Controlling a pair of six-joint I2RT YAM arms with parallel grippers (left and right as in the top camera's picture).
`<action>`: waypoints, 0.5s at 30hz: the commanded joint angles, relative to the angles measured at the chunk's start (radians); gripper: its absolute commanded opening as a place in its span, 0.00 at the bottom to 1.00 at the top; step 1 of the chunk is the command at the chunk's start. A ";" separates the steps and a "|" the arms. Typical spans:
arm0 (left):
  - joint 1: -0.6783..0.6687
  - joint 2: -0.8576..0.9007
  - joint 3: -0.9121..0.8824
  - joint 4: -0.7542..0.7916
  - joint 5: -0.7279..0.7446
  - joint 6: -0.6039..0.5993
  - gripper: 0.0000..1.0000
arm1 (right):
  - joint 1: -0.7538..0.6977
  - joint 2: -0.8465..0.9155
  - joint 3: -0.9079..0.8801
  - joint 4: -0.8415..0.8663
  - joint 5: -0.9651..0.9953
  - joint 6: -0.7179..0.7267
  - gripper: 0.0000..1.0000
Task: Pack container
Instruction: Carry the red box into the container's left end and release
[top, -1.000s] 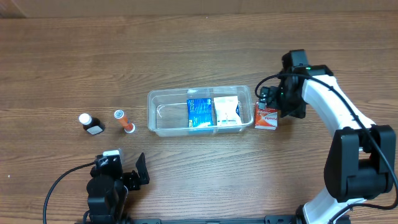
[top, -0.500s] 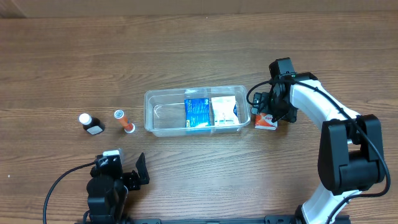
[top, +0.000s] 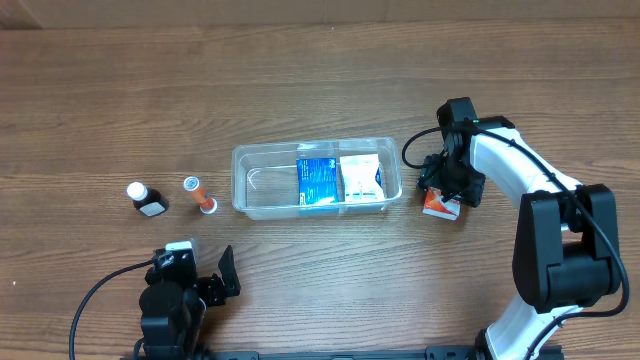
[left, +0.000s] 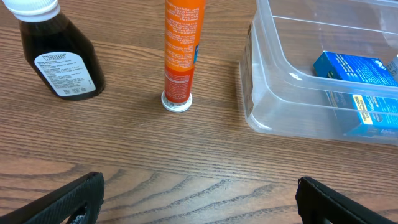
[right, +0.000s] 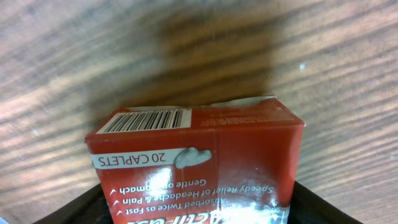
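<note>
The container (top: 250, 176) is a clear tub at the table's middle, seen close in the left wrist view as the container wall (left: 267, 106). A blue box (top: 318, 182) and a white box (top: 361, 179) lie inside it. Just right of the tub sits a red caplet box (top: 439, 207), and my right gripper (top: 446, 193) is over it. In the right wrist view the red box (right: 199, 149) fills the gap, with a dark finger (right: 320, 205) pressed against each side. My left gripper (left: 199, 208) stands wide open above bare wood near the front edge.
A dark bottle with a white cap (top: 147, 200) and an orange tube (top: 198, 195) stand left of the tub. In the left wrist view the bottle (left: 56, 56) and the tube (left: 182, 50) are just ahead of the open fingers.
My right gripper came down over the red box and closed on it. The box shifted slightly right, away from the tub. The left arm stayed still.
</note>
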 joint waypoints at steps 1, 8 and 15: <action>-0.002 -0.010 -0.004 0.003 -0.007 0.016 1.00 | -0.003 -0.042 0.044 -0.037 0.002 0.016 0.72; -0.002 -0.010 -0.004 0.003 -0.007 0.016 1.00 | 0.019 -0.357 0.167 -0.169 0.009 0.016 0.64; -0.002 -0.010 -0.004 0.003 -0.007 0.016 1.00 | 0.440 -0.529 0.177 0.026 -0.070 0.016 0.65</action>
